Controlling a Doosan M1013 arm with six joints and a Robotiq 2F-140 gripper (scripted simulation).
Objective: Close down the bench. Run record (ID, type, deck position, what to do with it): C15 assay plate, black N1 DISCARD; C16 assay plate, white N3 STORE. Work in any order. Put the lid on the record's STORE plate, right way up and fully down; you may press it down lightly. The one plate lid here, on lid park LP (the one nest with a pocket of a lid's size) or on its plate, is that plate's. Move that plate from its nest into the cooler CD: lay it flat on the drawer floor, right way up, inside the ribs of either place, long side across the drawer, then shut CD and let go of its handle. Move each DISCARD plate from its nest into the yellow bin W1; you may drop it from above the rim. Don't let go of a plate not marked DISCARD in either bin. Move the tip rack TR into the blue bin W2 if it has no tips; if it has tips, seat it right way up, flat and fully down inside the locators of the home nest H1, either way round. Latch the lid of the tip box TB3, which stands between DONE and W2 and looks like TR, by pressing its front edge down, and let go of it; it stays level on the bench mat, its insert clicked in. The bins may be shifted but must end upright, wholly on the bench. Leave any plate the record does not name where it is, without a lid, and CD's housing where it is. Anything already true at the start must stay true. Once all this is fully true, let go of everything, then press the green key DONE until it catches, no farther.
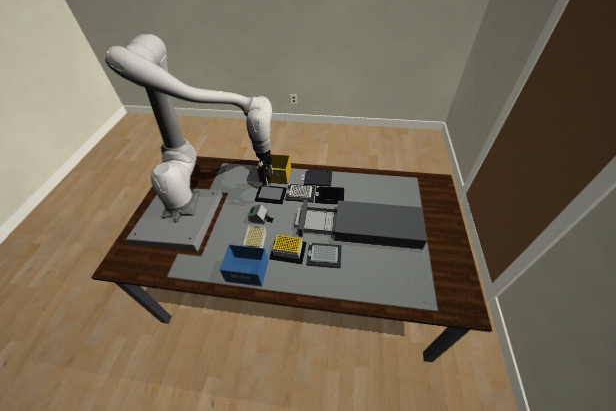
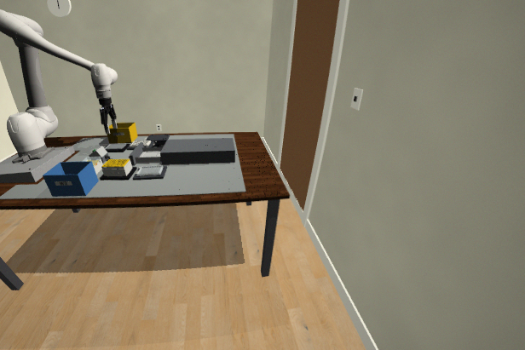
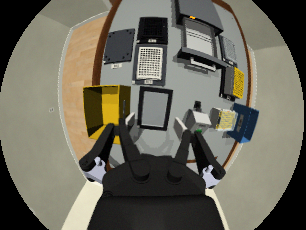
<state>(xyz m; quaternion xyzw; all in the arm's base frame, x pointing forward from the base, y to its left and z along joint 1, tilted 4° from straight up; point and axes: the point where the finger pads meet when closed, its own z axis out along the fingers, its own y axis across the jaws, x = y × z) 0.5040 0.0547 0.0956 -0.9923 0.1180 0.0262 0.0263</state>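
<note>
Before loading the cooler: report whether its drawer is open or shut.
Open. The drawer stands pulled out from the grey housing, its pale floor showing.

Grey-green walls (image 1: 280, 9) close the room on the far and right sides, with a cream wall (image 1: 45, 74) on the left. White skirting (image 1: 350, 121) runs along their foot above a light wood plank floor (image 1: 250, 369). A dark wooden table (image 2: 260, 169) on dark legs (image 2: 268, 238) stands near the right wall, casting a shadow beneath. A brown door (image 2: 313, 84) in a pale frame faces its right edge, a light switch (image 2: 356, 98) beside it. A round wall clock (image 2: 59, 3) and a socket (image 1: 293, 98) mark the far wall.
</note>
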